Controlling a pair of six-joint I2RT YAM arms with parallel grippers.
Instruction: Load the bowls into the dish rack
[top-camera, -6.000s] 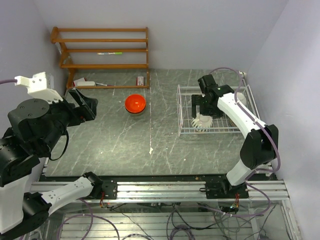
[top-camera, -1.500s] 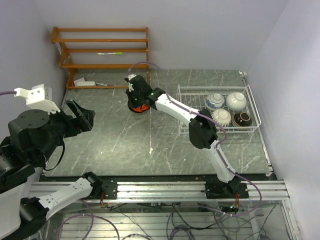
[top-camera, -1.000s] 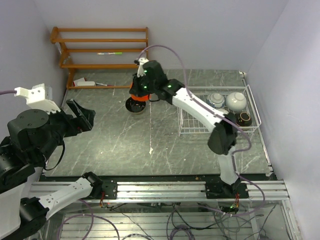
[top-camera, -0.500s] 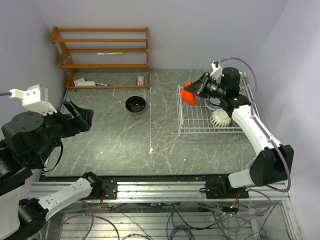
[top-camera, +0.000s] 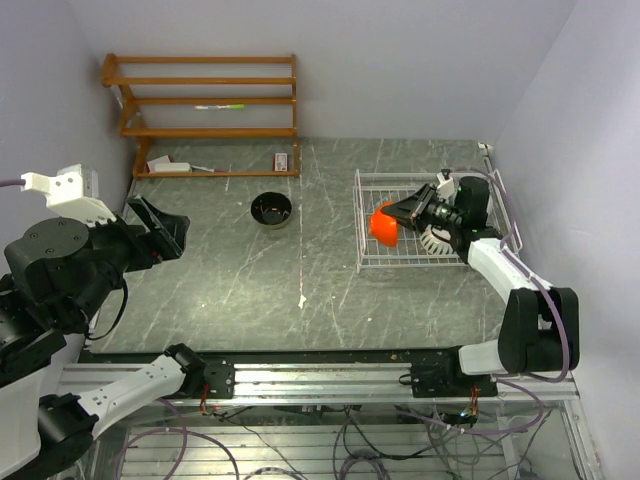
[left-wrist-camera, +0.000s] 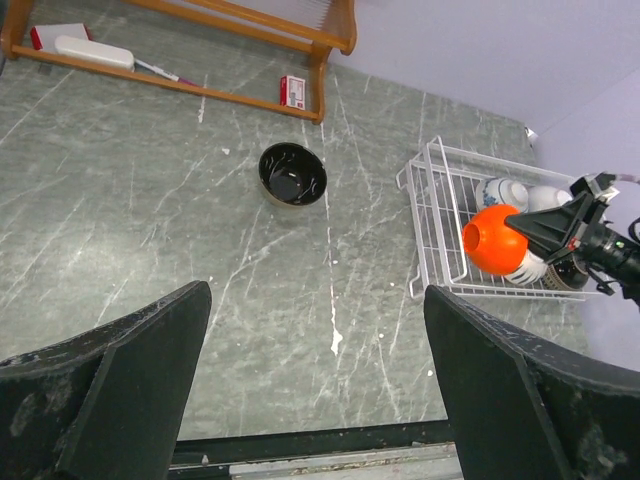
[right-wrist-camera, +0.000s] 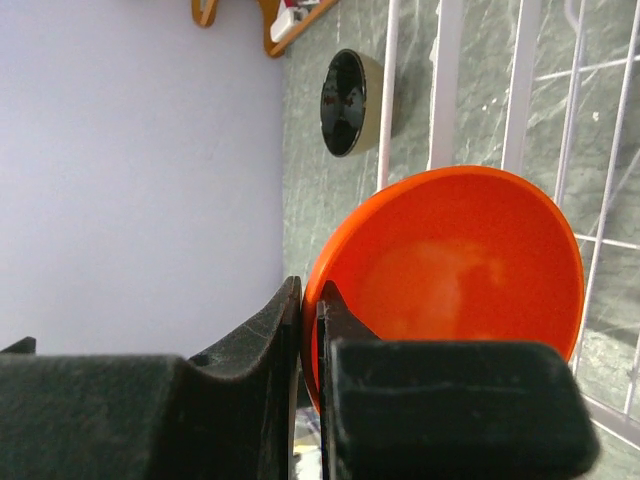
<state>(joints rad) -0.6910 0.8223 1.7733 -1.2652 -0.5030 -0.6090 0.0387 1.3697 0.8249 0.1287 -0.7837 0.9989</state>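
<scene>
Shifted since half a second ago: orange-red bowl, brought down from over the far 9 o'clock rim of the dish rack to low inside its 9 o'clock end. Held on edge, mouth turned toward the wrist; contact with the rack floor not discernible. Clamped on the bowl's rim: right gripper, one finger inside, one outside, pads nearly meeting across the thin wall. Idle at 9 o'clock of the table: left gripper, fingers spread wide, nothing between them. Noted other bowls crowded toward the rack's 3 o'clock end, partly hidden by the arm. Noted dark bowl upright on the table, well apart from the rack, off its 9 o'clock side.

Judged rigid, light, glossy and slippery; likely to chip against wire or neighbouring bowls. Rim pinch small, so free to pivot; best lowered slowly and released only once seated. Same hold suggested for the dark bowl: across the rim wall.
</scene>
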